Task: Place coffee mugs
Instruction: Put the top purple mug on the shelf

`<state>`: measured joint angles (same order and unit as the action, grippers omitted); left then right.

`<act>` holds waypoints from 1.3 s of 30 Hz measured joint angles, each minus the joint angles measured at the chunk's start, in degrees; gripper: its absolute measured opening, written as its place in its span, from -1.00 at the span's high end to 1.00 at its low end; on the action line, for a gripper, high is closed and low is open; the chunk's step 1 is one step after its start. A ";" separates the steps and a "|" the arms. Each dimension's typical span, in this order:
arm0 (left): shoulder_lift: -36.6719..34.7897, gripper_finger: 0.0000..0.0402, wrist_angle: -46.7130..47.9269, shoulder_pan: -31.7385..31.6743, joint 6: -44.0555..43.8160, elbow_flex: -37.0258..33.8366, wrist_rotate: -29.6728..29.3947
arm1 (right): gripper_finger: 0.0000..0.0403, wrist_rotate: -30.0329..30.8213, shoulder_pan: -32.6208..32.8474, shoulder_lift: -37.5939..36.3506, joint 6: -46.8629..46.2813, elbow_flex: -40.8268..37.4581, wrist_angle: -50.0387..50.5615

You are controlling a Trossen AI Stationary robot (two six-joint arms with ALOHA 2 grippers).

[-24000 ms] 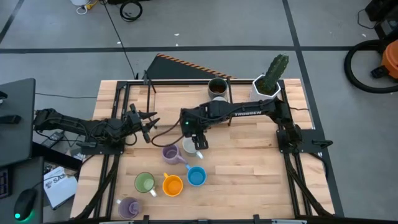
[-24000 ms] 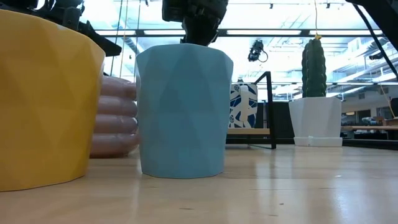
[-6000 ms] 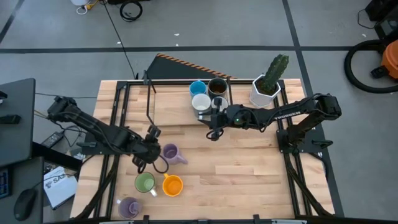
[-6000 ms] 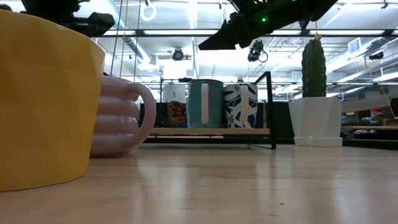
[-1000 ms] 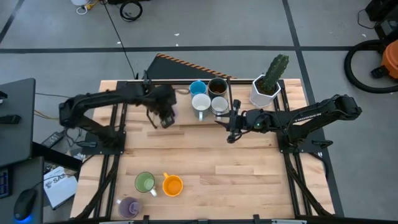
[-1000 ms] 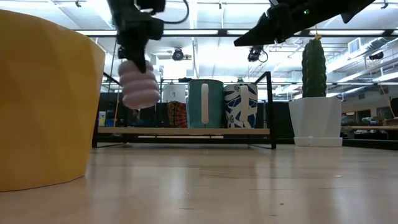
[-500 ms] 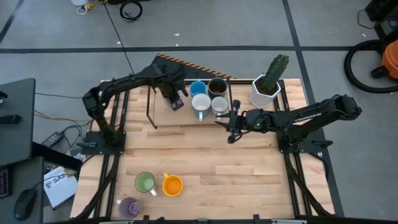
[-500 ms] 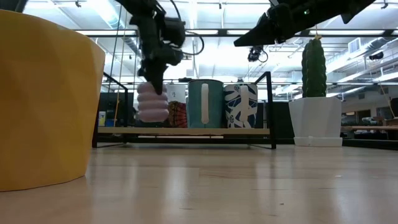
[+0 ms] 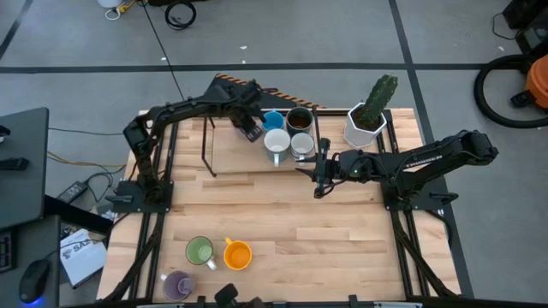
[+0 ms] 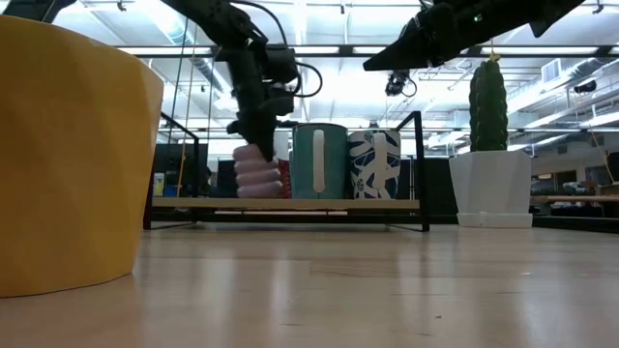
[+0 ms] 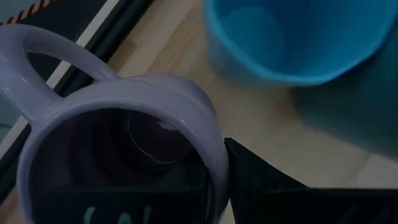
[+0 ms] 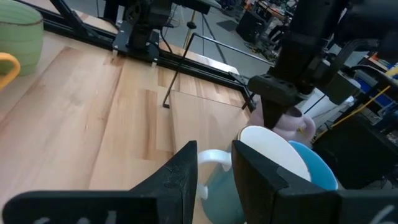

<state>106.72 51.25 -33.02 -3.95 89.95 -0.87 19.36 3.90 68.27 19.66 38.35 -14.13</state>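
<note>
Left gripper (image 9: 251, 130) grips purple mug (image 11: 118, 149) beside blue mug (image 11: 298, 37); right gripper (image 9: 318, 175) apparently part-open, empty.

The left gripper (image 9: 249, 130) seemingly hides the purple mug (image 10: 257, 176) from above.

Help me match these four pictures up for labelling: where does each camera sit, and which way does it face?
High view: overhead, facing down; both arms, left hand, right hand.
Low view: table height, facing the rack; left hand lowers the purple mug.
Left wrist view: looks into the purple mug beside the blue mug.
Right wrist view: past its fingers toward the white mug.
Shared: the purple mug, every view.
</note>
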 joint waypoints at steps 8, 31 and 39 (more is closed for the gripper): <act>0.04 0.77 -1.32 1.10 0.42 0.15 0.86 | 0.48 -0.01 -0.02 0.02 0.00 0.00 -0.41; 0.04 0.56 -1.29 1.21 2.12 0.22 3.65 | 0.48 -1.50 0.00 0.02 0.00 0.00 -0.42; 0.04 0.36 -1.62 1.58 2.28 0.22 3.51 | 0.48 -1.51 0.00 0.02 0.00 0.00 -0.42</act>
<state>106.76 49.63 -31.44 -1.67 90.17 2.64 17.86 3.90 68.29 19.66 38.35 -14.55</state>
